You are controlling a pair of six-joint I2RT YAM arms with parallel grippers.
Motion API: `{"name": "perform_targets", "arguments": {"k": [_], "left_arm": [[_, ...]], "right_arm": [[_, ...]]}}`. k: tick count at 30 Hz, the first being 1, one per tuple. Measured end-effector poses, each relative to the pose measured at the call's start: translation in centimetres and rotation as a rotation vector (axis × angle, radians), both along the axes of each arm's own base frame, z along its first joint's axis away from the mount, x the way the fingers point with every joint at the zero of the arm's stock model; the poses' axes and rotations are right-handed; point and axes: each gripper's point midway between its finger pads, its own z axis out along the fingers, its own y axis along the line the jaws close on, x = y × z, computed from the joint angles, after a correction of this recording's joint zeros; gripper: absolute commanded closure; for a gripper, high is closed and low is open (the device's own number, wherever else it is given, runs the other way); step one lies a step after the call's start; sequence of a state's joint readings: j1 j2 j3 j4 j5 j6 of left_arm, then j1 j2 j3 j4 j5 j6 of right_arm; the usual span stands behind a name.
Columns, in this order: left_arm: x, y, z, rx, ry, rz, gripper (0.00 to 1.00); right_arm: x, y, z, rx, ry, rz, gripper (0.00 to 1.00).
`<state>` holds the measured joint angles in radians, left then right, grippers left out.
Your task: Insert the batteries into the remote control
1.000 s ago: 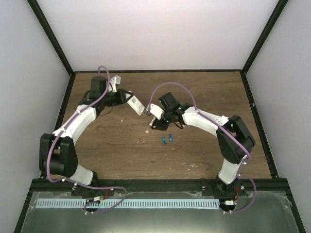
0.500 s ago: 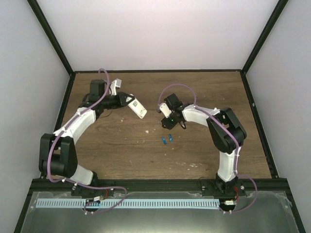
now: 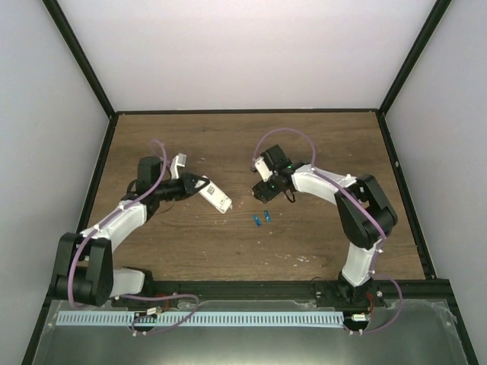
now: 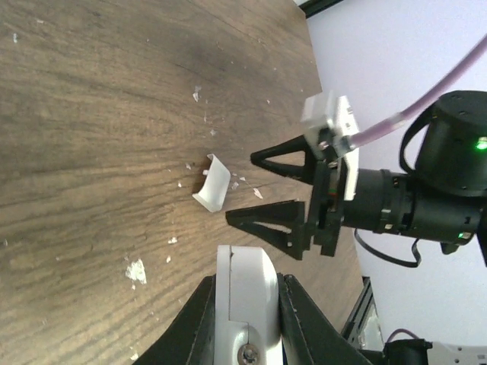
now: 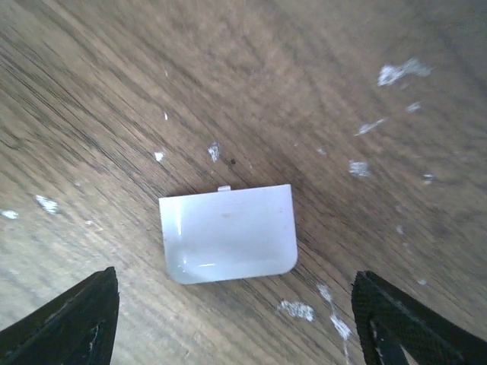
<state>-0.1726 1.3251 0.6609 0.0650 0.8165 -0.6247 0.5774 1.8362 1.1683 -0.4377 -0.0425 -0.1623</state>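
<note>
Currently my left end effector (image 3: 199, 188) is clamped on one end of the remote (image 3: 216, 198), left of centre on the worktop (image 3: 304, 144), with the free end pointing right. It clears the wood. My right end effector (image 3: 264, 185) hangs spread wide over the small white cover (image 5: 228, 232), which lies flat with neither finger touching it. The batteries (image 3: 262, 218) lie side by side just nearer than that end effector. I judge them light, stiff, slick and apt to roll, so I'd pinch one across the middle of its barrel. The remote looks like rigid, light plastic, so a firm hold at its end should do.
</note>
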Motion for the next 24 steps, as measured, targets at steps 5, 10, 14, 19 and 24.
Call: {"name": "perform_targets", "arguments": {"k": [5,10,14,19,24], "left_arm": [[-1.3,0.4,1.3,-0.031,-0.042,0.031,1.0],[-1.8,0.7,4.1,-0.063,-0.137,0.055,1.0],[-2.2,0.8,5.4,-0.098,-0.173,0.073,1.0],[-3.0,1.2,6.2,-0.154,-0.183,0.11,1.0],[-4.4,2.1,6.2,-0.21,-0.178,0.186,1.0]], "right_arm": [[0.0,-0.1,4.0,0.053,-0.059,-0.027,0.2],[-0.4,-0.5,8.5,0.103,-0.115,-0.067,0.18],[0.3,-1.1,14.1,0.152,-0.228,-0.117,0.08],[1.7,-1.8,20.5,0.213,-0.362,-0.205,0.03],[1.6,-1.7,21.0,0.232,-0.297,-0.267,0.16]]}}
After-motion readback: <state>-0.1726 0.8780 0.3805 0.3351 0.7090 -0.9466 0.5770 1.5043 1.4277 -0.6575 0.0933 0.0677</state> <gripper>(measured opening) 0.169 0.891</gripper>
